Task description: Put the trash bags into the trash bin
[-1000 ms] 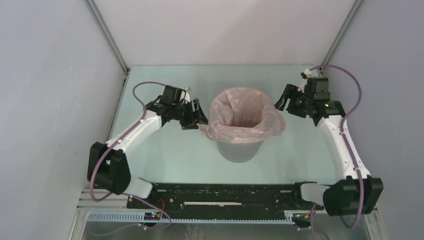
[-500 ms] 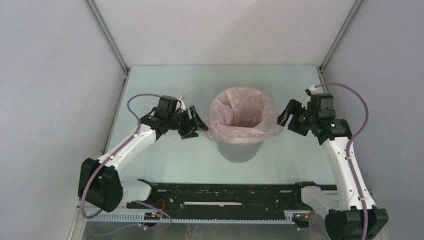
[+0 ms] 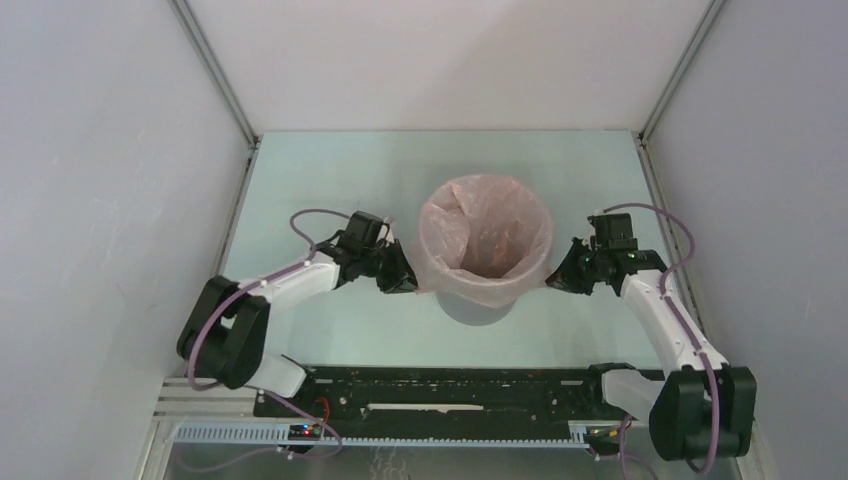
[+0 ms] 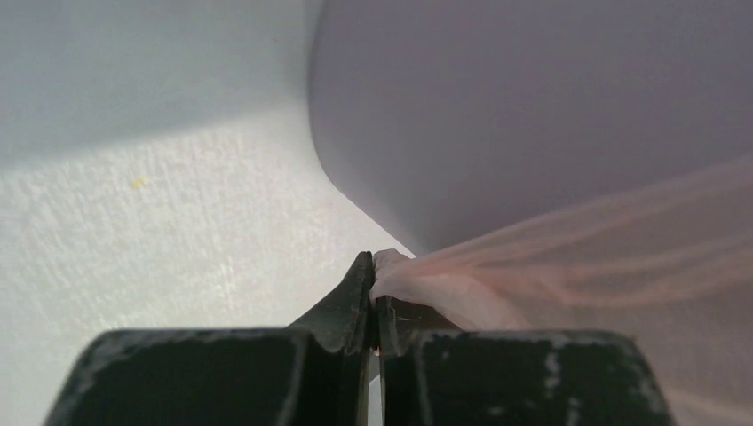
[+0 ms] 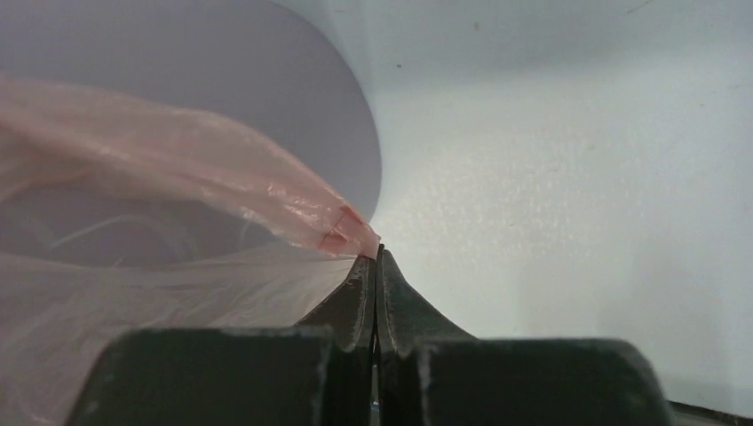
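The light-grey round trash bin (image 3: 478, 306) stands mid-table, lined by the pale-pink trash bag (image 3: 487, 240), whose film is stretched over the rim and pulled down on both sides. Low against the bin's left wall, my left gripper (image 3: 408, 283) is shut on the bag's left edge (image 4: 417, 275). My right gripper (image 3: 556, 282) is shut on the bag's right edge (image 5: 342, 232), low beside the bin's right wall. In both wrist views the dark fingers (image 4: 355, 297) (image 5: 391, 297) are pressed together, with pink film pinched at the tips and the bin wall (image 4: 533, 115) (image 5: 178, 62) just beyond.
Pale walls close in the green table (image 3: 330, 160) on the left, right and back. A black rail (image 3: 440, 390) with the arm bases runs along the near edge. Purple cables loop from both wrists.
Both grippers have shut on the bag's overhanging edges and moved down and inward beside the bin. The loose film now lies taut over the rim.
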